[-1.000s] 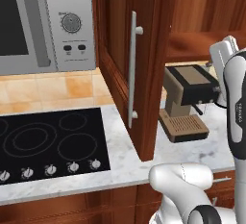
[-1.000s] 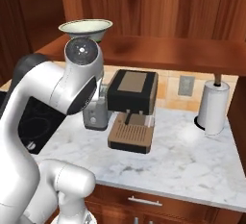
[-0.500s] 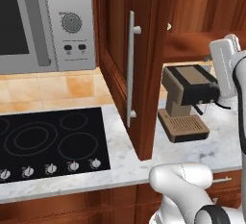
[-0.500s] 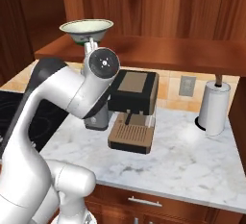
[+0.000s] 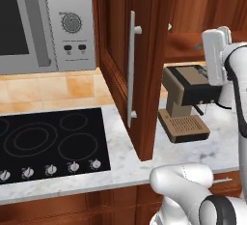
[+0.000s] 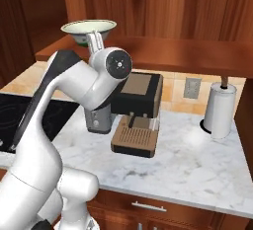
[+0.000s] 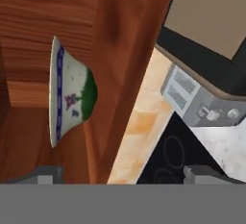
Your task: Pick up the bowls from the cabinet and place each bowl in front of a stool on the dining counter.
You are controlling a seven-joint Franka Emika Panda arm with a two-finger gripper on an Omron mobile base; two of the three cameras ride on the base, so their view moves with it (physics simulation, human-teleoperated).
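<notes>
The white bowl (image 6: pixel 89 29) with a blue-banded rim and dark-green patterned base is sitting upright on the cabinet shelf (image 6: pixel 163 54), above and to the left of the black-and-tan coffee machine (image 6: pixel 137 113), which serves here as the landmark. In the hand view the same bowl (image 7: pixel 69 92) is appearing turned on its side (the camera is rolled with the hand), with a blue band around its rim and a small flower pattern on its wall, resting against the reddish-brown shelf wood. The claw (image 7: pixel 122 174) is standing spread wide, its two dark finger tips (image 7: pixel 45 174) showing far apart at the bottom of the hand view, holding nothing and pointing toward the bowl without touching it. In the right base view the white arm (image 6: pixel 86 83) is rising in front of the coffee machine, its wrist just below the bowl. The coffee machine (image 5: pixel 187 101) is sitting on the marble tabletop (image 6: pixel 197 162). To the left of the coffee machine the cabinet door (image 5: pixel 126 64) is standing open, edge-on to the left base camera, with its long silver bar handle (image 5: pixel 131 69) vertical. Further left of the machine are lying the black stove (image 5: pixel 48 142) and, above it, the silver microwave (image 5: pixel 48 23). To the right of the coffee machine a paper towel roll (image 6: pixel 219 108) is standing upright, beside a wall outlet (image 6: pixel 191 88).
</notes>
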